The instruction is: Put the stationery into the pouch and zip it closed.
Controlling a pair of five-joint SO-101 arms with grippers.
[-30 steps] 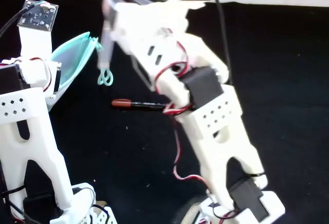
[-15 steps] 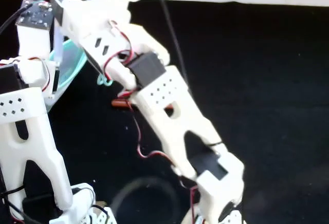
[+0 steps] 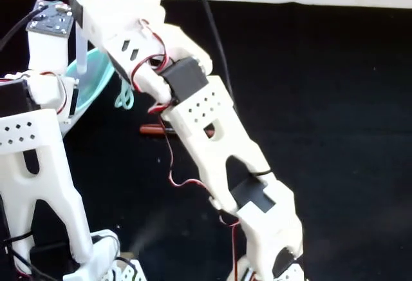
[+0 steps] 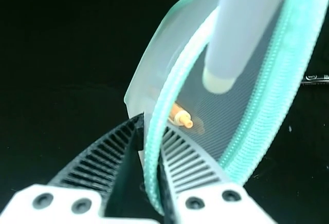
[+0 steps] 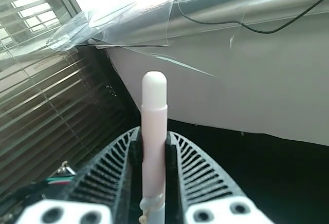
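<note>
The left gripper is clamped shut on the zip edge of the translucent mesh pouch with teal zip trim, holding it up near the far left corner of the black table with its mouth gaping; the pouch's lower part is hidden behind the left arm. The right gripper is closed round a pale pinkish-white pen, which stands upright; its rounded lower end sits between the two zip edges at the pouch's mouth, though whether it touches the mesh cannot be told; in the high view its top is cut off. Inside the pouch lies a small orange-tipped object, too blurred through the mesh to identify. A teal zip-pull loop hangs beside the pouch. A red-capped dark marker lies on the table nearer than the pouch, left of the middle; most of its barrel is covered by the right arm.
</note>
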